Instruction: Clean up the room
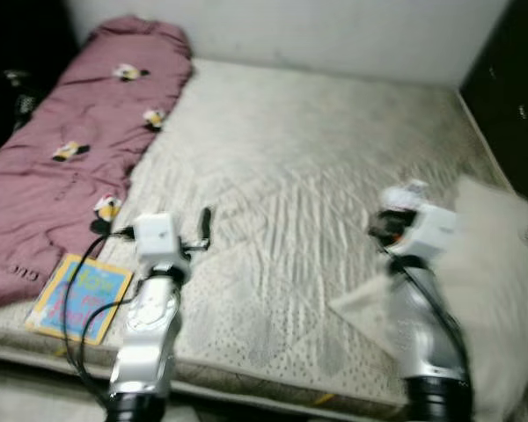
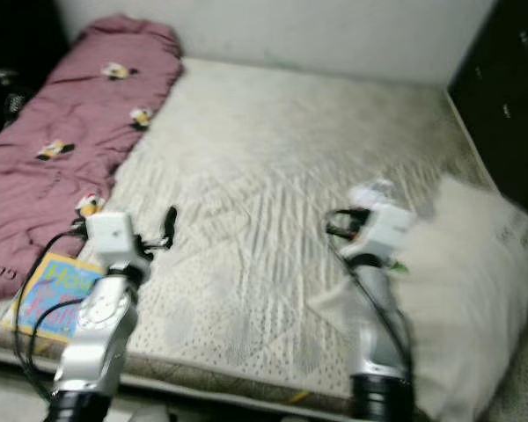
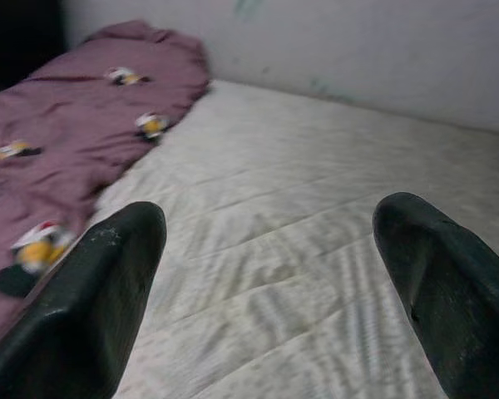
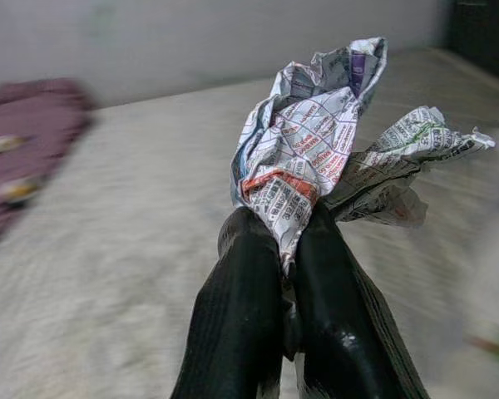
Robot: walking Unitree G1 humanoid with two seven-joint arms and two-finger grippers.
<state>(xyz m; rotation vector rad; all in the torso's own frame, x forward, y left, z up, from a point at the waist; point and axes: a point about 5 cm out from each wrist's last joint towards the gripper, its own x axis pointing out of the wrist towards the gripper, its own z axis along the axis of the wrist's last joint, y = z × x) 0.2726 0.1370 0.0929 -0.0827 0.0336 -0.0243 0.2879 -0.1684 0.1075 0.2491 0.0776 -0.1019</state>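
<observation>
Overhead, from the head cameras, both arms reached out over a bare mattress [image 1: 317, 176]: the left gripper [image 1: 205, 227] hung above it with nothing in it, one children's book [image 1: 79, 296] lying just behind and outboard of it, at the edge of one maroon blanket [image 1: 62, 149]; one pillow [image 1: 502, 281] lay just outboard of the right gripper [image 2: 352, 224]. Left wrist view: fingers [image 3: 91, 291] spread wide apart, empty, mattress between them, blanket off beyond the left one. Right wrist view: fingers [image 4: 241, 316] pinched tight on the lower edge of one crumpled paper wad [image 4: 308, 141], most of it standing proud of the tips. Judged light, soft, crushable, unlikely to slip but easily torn; a hold at its dense middle would serve better than a loose flap.
</observation>
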